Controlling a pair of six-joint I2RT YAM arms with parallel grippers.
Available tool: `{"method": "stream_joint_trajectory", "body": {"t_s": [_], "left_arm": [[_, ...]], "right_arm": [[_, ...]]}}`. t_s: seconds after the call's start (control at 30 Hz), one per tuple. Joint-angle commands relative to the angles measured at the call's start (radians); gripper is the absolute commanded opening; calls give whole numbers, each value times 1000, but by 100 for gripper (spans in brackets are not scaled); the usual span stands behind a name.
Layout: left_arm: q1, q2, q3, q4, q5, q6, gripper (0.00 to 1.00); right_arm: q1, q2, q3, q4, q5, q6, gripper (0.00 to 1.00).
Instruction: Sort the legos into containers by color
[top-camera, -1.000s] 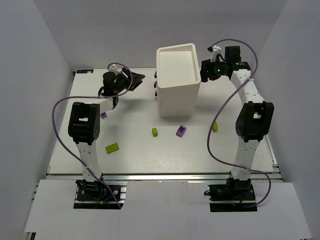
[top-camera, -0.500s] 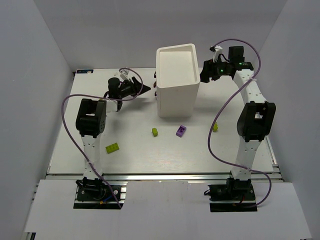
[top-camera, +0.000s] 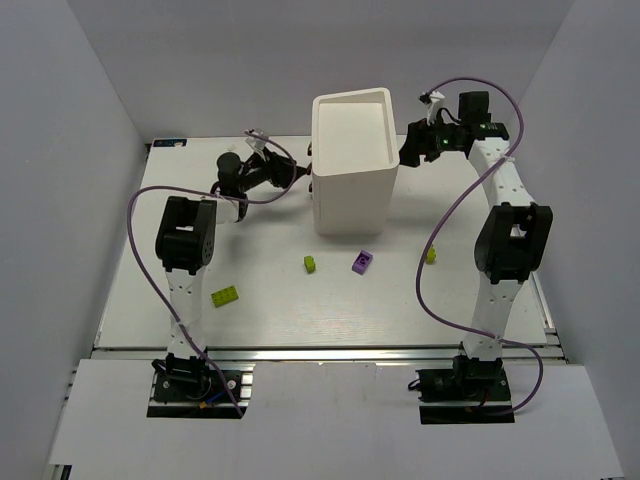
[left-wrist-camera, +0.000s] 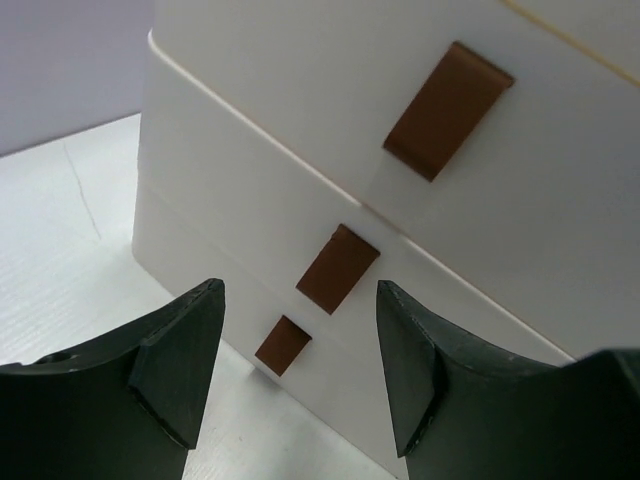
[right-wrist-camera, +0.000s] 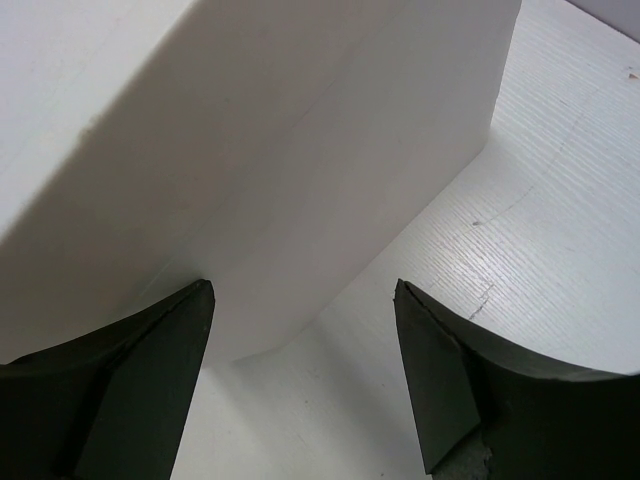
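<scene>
The tall white cabinet (top-camera: 350, 165) stands mid-table, and its containers (left-wrist-camera: 250, 180) are shut drawers with reddish-brown knobs (left-wrist-camera: 337, 268). My left gripper (top-camera: 296, 172) (left-wrist-camera: 300, 287) is open right in front of those knobs, holding nothing. Open and empty as well, my right gripper (top-camera: 407, 150) (right-wrist-camera: 302, 287) hangs beside the cabinet's plain right wall (right-wrist-camera: 250, 150). Legos lie loose on the table: a lime brick (top-camera: 226, 296), a small lime one (top-camera: 311, 264), a purple one (top-camera: 362, 262) and another small lime one (top-camera: 431, 254).
Grey side walls close in the table on the left, right and back. The arms' purple cables (top-camera: 450, 215) loop over the table's sides. The table's front rail (top-camera: 330, 350) runs along the near edge.
My left gripper has swung right to the cabinet's drawer face and opened wider. The right gripper has widened a little near the cabinet's right side.
</scene>
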Motion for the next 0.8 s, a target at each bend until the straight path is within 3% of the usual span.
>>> {"method": "stream_joint_trajectory", "body": {"t_s": [0.0,0.63,0.77], "left_arm": [[-11,1,30,77,58,19,72],[-47,76,86,123,50,-24,70],[-47,79,75,157,44,-55,58]], "right_arm": [[8,9,72,-27,-60,-13,79],[0,21,100,-50,-65,-16,79],[-1,19,97,-48,-65,-16,79]]}}
